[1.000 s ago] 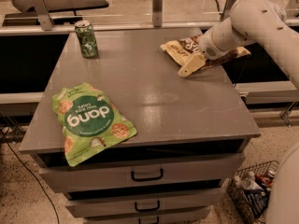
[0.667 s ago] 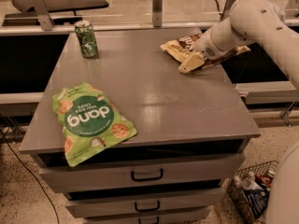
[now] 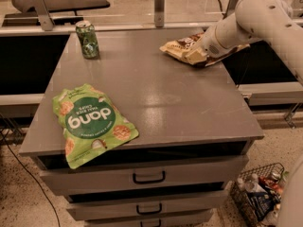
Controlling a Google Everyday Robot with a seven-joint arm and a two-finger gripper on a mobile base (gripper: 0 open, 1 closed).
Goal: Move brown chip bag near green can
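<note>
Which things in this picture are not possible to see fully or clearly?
Camera view:
brown chip bag: right part hidden under the gripper, which rests on it at the far right of the table.
green can: label too small to read.
arm: cut off by the right edge.

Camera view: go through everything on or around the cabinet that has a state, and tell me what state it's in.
brown chip bag: lying flat, far right corner of the cabinet top, gripper on it.
green can: upright, far left corner.
green dang bag: lying flat, front left, overhanging the front edge.
gripper: down on the brown chip bag's near end.
top drawer: closed.
</note>
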